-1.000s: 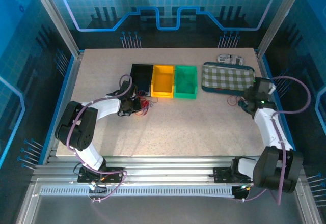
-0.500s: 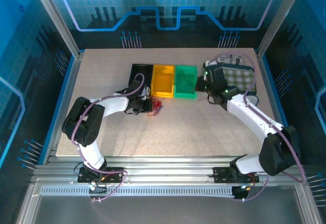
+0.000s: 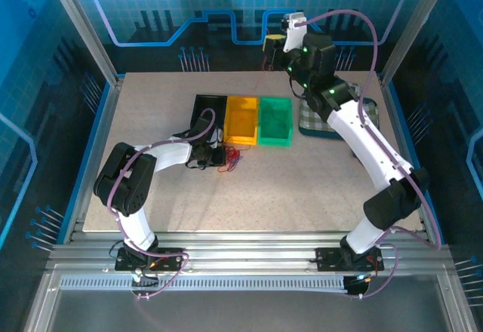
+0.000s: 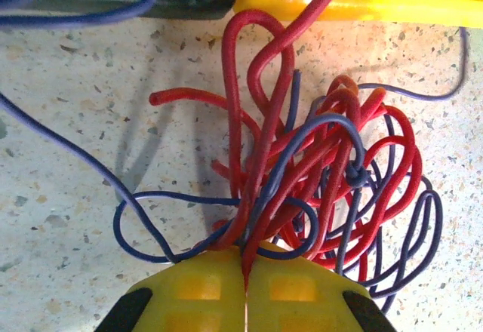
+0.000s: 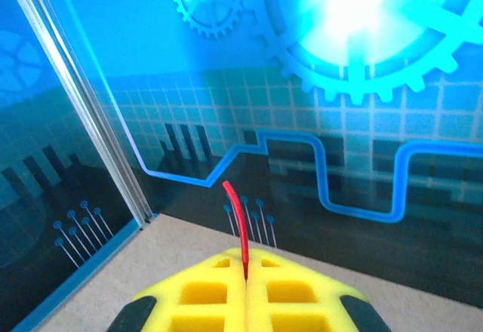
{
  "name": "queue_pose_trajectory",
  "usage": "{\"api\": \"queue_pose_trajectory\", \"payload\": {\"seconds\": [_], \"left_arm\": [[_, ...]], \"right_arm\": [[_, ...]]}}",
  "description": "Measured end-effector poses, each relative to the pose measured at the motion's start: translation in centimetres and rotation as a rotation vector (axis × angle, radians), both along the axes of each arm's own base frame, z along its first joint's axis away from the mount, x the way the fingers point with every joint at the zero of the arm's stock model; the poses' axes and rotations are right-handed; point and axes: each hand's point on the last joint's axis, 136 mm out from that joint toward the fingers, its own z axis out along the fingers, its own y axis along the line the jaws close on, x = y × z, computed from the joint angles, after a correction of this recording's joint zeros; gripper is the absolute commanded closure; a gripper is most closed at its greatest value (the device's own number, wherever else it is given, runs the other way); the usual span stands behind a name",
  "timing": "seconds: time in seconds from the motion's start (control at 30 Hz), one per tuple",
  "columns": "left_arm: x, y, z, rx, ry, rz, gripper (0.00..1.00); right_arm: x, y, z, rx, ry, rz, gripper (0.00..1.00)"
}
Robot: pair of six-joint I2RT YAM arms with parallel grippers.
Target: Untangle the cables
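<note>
- Starting with the table [image 3: 302, 189]: the tangle of cables [image 3: 230, 155] sits at about 9 o'clock from its middle, just at 6 o'clock of the black bin [image 3: 209, 113] and yellow bin [image 3: 241, 119].
- Big change is the right arm. A second ago it was down by the checked tray [image 3: 366, 109] at 3 o'clock, and now the right gripper [image 3: 279, 43] is lifted way up past the 12 o'clock edge.
- The right gripper's pads are pinched tight on a single red wire [image 5: 237, 215], with its tip poking up.
- The left gripper [image 3: 213, 155] nudged toward the bins and has sat there since, pads clamped on strands at the bunch's near edge [image 4: 249, 219].
- My guess: one red wire is free of the knot, but plenty of red and blue loops still need pulling apart.
</note>
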Motion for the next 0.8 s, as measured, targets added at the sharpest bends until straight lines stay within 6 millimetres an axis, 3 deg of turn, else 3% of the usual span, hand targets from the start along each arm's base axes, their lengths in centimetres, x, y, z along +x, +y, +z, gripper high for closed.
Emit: {"api": "queue_pose_trajectory", "payload": {"seconds": [0.13, 0.43, 0.57, 0.7, 0.8], "left_arm": [[0.0, 0.0, 0.0, 0.005, 0.0, 0.001, 1.0], [0.0, 0.2, -0.1, 0.016, -0.004, 0.005, 1.0], [0.1, 0.2, -0.1, 0.02, -0.005, 0.006, 1.0], [0.1, 0.3, -0.1, 0.024, -0.005, 0.008, 1.0], [0.1, 0.3, -0.1, 0.027, -0.005, 0.01, 1.0]], "right_arm": [[1.2, 1.1, -1.0, -0.003, 0.014, 0.02, 1.0], [4.9, 3.8, -9.3, -0.041, 0.176, 0.049, 1.0], [6.4, 4.5, -11.7, -0.061, 0.217, 0.049, 1.0], [7.3, 4.9, -10.4, -0.059, 0.192, 0.047, 1.0], [7.4, 4.8, -7.1, -0.041, 0.125, 0.04, 1.0]]}}
